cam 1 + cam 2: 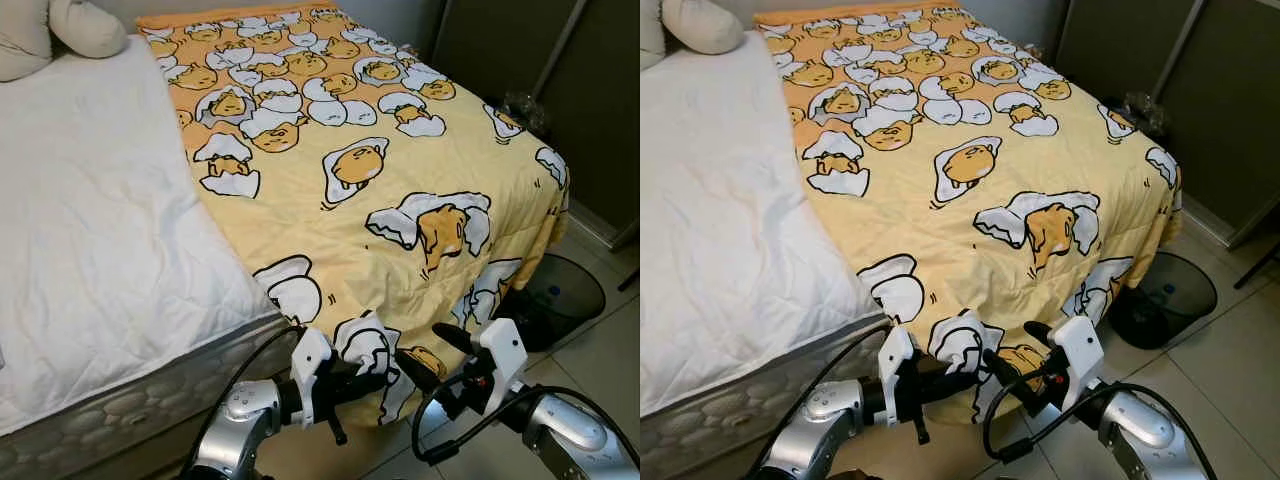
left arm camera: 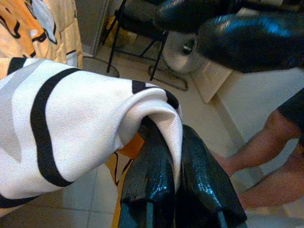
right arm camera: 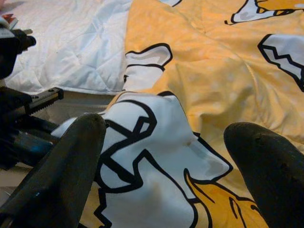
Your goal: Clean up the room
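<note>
L gripper [image 1: 375,378] pinches the hem of the yellow egg-print quilted blanket [image 1: 350,200] at the bed's foot — R gripper [image 1: 425,362] gapes wide just beside, w/ nothing held. Risk: thin pinch slips if tugged hard.

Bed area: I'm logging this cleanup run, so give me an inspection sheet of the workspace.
Surface: bed, white mattress cover bare on the robot's left.
Job's things: yellow blanket spread over the right half, its corner hanging off the foot.
Clutter: pillow at the head; dark bin on the floor.
Grippers: left gripper shut on the blanket corner; right gripper open, fingers either side of the hanging fold.
Cables: black cables looping off both wrists.
Surroundings: tiled floor; a person's legs nearby.
</note>
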Tool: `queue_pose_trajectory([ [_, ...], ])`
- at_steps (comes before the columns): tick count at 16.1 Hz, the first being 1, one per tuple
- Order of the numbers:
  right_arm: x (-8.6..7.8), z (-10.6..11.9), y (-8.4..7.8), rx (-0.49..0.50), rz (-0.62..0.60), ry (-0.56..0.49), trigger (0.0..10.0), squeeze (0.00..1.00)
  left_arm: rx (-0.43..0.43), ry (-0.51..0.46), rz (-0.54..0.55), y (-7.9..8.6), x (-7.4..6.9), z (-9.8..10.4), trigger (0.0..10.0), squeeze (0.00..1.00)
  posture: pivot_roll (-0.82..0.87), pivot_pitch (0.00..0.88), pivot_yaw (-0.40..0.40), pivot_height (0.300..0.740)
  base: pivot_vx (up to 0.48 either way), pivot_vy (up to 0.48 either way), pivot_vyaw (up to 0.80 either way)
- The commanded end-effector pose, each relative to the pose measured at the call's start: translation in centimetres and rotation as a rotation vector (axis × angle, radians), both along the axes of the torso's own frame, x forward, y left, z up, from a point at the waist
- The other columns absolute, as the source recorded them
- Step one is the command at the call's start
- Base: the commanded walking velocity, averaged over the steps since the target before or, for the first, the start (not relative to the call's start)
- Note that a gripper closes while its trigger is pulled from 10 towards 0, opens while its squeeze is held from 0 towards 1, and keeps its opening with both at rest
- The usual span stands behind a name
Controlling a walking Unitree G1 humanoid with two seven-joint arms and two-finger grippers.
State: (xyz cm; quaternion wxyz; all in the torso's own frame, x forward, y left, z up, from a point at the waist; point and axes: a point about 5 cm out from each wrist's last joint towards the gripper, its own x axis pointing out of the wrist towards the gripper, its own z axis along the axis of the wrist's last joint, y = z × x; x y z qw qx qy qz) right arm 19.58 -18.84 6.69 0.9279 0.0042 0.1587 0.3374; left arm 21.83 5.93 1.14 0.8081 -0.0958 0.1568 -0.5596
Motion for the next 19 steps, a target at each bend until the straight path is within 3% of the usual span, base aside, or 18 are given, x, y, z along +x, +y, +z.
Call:
queue_pose_trajectory([
  [1,0.2,0.0,-0.4,0.010,-0.027,0.005,10.0,0.04,0.053,-0.003,-0.012,0.2,-0.4,-0.8,10.0,0.00,-0.14,0.000,0.010,0.730,0.000,0.000,0.00],
  [3,0.2,-0.1,-0.4,0.010,-0.030,0.008,10.0,0.04,0.091,0.004,-0.017,0.3,-0.9,-1.4,10.0,0.00,-0.14,0.000,0.009,0.730,0.000,0.000,0.00],
  [4,0.1,-0.2,-0.5,0.009,-0.032,0.012,10.0,0.05,0.104,0.023,-0.015,0.2,-1.4,-1.8,10.0,0.57,-0.14,0.000,0.008,0.730,0.000,0.000,0.00],
  [5,0.1,-0.2,-0.5,0.008,-0.032,0.013,10.0,0.05,0.104,0.044,-0.020,0.1,-1.7,-2.0,10.0,1.00,-0.14,0.000,0.008,0.730,0.000,0.000,0.00],
  [7,0.1,-0.2,-0.6,0.008,-0.033,0.015,10.0,0.05,0.090,0.071,-0.025,-0.3,-2.2,-2.4,10.0,1.00,-0.14,0.000,0.008,0.730,0.000,0.000,0.00],
  [9,0.2,-0.3,-0.6,0.005,-0.030,0.017,10.0,0.05,0.092,0.064,-0.027,1.5,-0.5,-1.8,10.0,1.00,-0.13,0.000,0.004,0.730,0.000,0.000,0.00],
  [13,0.4,-0.4,-0.5,0.003,-0.029,0.017,10.0,0.05,0.115,0.070,-0.049,2.0,-0.6,-2.0,10.0,1.00,-0.13,0.000,0.007,0.730,0.000,0.000,0.00],
  [15,0.6,-0.4,-0.5,0.004,-0.038,0.008,10.0,0.05,0.128,0.046,0.010,2.6,0.4,-1.7,10.0,1.00,-0.12,0.000,0.010,0.730,0.000,0.000,0.00],
  [16,0.8,-0.4,-0.5,0.008,-0.046,0.003,10.0,0.04,0.115,0.016,0.022,4.6,1.6,-0.4,10.0,1.00,-0.12,0.000,0.010,0.730,0.000,0.000,0.00],
  [17,1.0,-0.4,-0.5,0.007,-0.057,-0.006,10.0,0.05,0.109,-0.013,0.046,7.8,2.9,1.1,10.0,1.00,-0.12,0.000,0.013,0.730,0.000,0.000,0.00],
  [18,1.5,-0.2,-0.7,0.003,-0.098,-0.037,10.0,0.05,0.104,-0.078,0.151,9.1,4.6,2.6,10.0,1.00,-0.12,0.000,0.017,0.730,0.000,0.000,0.00],
  [19,2.4,0.3,-1.2,0.003,-0.169,-0.082,10.0,0.05,0.039,-0.122,0.324,9.1,6.8,4.3,10.0,1.00,-0.12,0.000,0.023,0.730,0.000,0.000,0.00],
])
